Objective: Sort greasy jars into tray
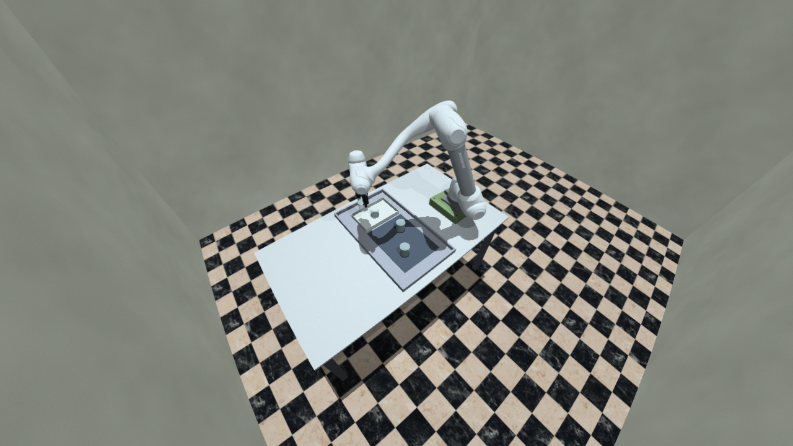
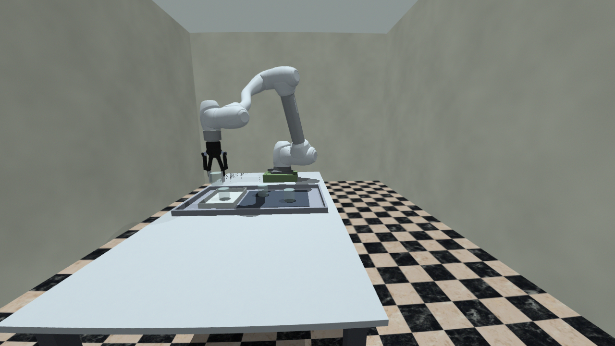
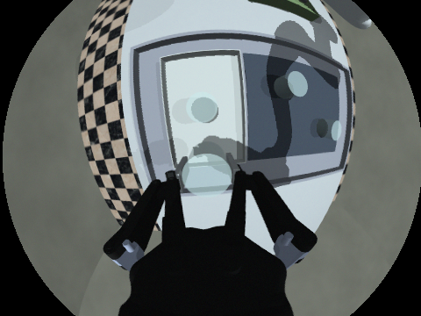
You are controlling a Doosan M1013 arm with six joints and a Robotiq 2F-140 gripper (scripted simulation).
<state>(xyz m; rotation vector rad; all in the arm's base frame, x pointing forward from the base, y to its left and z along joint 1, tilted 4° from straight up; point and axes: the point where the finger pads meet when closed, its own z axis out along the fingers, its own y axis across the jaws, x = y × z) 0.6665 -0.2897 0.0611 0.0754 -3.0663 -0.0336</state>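
My gripper [image 1: 364, 207] [image 2: 216, 174] [image 3: 207, 161] is shut on a clear glass jar [image 2: 215, 179] [image 3: 207, 177] and holds it upright, raised well above the table beside or over one end of the white tray [image 1: 389, 207] [image 2: 217, 205] [image 3: 202, 72]; which of the two I cannot tell. Another jar [image 1: 375, 212] [image 2: 224, 193] [image 3: 203, 109] stands inside the tray. Two jars stand apart on the dark drying mat [image 1: 424, 254] [image 2: 303, 200] [image 3: 263, 123]: one jar [image 1: 400, 225] [image 2: 262, 190] [image 3: 297, 83] and one jar [image 1: 404, 249] [image 2: 289, 194] [image 3: 336, 130] farther from the tray. Grease cannot be seen.
A grey raised rim [image 1: 428, 271] [image 2: 249, 211] [image 3: 136, 101] surrounds the tray and mat. The arm stands on a green base [image 1: 442, 207] [image 2: 279, 177] to one side of them. The arm's shadow falls across the tray and mat.
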